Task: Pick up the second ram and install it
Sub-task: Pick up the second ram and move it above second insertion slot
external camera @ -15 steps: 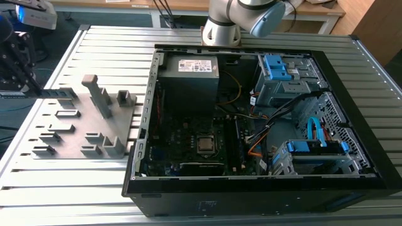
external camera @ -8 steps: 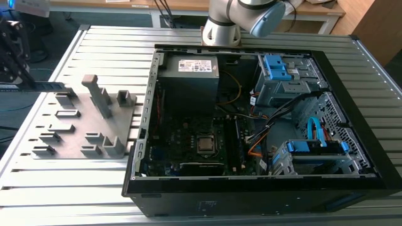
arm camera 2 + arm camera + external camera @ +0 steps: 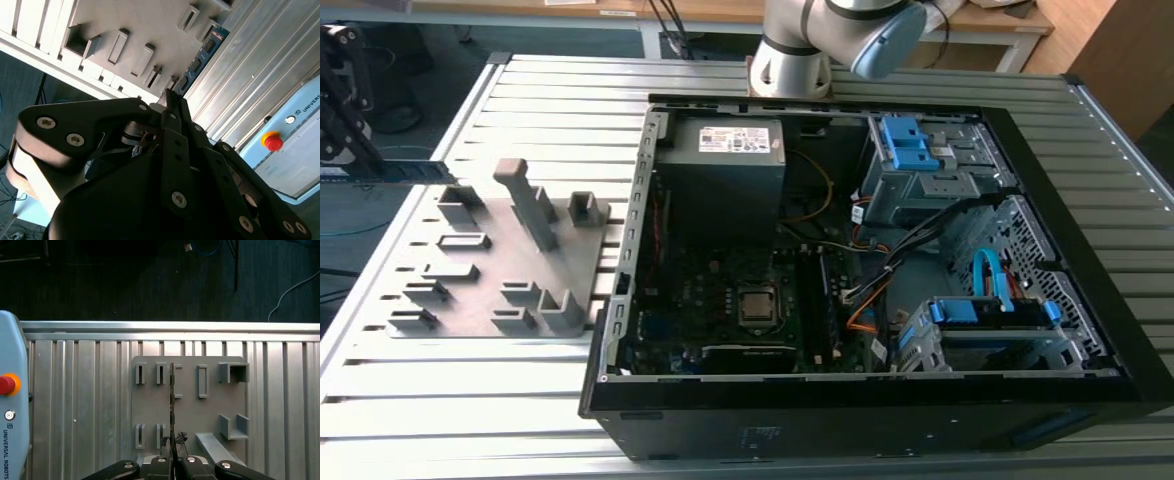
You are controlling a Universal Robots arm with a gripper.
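Entry: you have the black two-finger gripper (image 3: 172, 456) clamped tight on the second ram (image 3: 172, 390), a long, narrow blue-green circuit-board stick, seen edge-on in the first wrist view. It hangs over the grey plastic fixture plate (image 3: 494, 272) at the exterior view's left, well apart from the open black computer case (image 3: 854, 410).
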